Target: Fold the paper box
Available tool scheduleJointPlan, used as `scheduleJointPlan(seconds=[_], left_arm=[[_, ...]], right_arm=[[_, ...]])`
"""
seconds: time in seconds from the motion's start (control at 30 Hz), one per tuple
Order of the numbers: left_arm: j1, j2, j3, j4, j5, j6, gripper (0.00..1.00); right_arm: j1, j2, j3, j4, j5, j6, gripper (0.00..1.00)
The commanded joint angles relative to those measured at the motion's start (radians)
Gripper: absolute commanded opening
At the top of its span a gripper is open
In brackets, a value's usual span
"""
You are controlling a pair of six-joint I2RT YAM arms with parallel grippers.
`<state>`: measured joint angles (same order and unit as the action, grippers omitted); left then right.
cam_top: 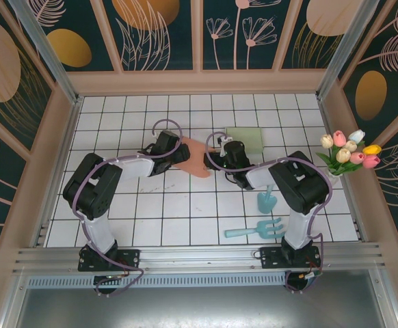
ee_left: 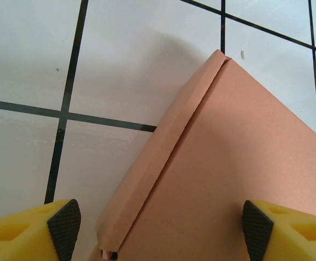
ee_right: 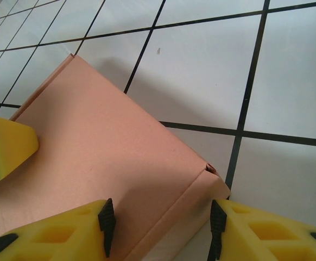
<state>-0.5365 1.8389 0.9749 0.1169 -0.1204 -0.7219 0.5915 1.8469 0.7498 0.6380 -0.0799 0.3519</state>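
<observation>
Arms converged mid-table | both fingers [ee_left: 64, 228] straddling paper box [cam_top: 197, 158] edges
</observation>
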Motion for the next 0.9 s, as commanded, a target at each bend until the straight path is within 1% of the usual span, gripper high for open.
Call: scheduleJointPlan(seconds=[0.0, 0.17, 0.3, 0.4, 0.57, 0.6, 0.7, 0.87], left_arm=[[-0.003, 0.014, -0.033, -0.04, -0.048, 0.012, 0.79], [-0.003, 0.011, -0.035, -0.046, -0.059, 0.018, 0.79], [-0.003, 0.006, -0.034, -0.058, -0.079, 0.026, 0.79], [-0.002, 0.005, -0.036, -0.06, -0.086, 0.027, 0.8], [-0.002, 0.006, -0.044, -0.057, -0.093, 0.028, 0.8], [-0.003, 0.007, -0.045, -0.054, -0.093, 0.028, 0.8], [-0.003, 0.011, -0.047, -0.049, -0.088, 0.026, 0.8], [-0.002, 0.013, -0.047, -0.047, -0.084, 0.024, 0.8]], right_arm=[[0.003, -0.051, -0.052, -0.139, -0.007, 0.02, 0.52], [0.032, -0.184, -0.107, -0.135, 0.045, 0.049, 0.52], [0.089, -0.235, -0.101, -0.178, 0.068, 0.049, 0.51], [0.143, -0.245, -0.089, -0.2, 0.09, 0.053, 0.51], [0.22, -0.247, -0.079, -0.198, 0.091, 0.08, 0.51], [0.235, -0.246, -0.076, -0.198, 0.11, 0.084, 0.51], [0.262, -0.24, -0.069, -0.193, 0.119, 0.098, 0.51], [0.266, -0.212, -0.063, -0.171, 0.113, 0.118, 0.51]])
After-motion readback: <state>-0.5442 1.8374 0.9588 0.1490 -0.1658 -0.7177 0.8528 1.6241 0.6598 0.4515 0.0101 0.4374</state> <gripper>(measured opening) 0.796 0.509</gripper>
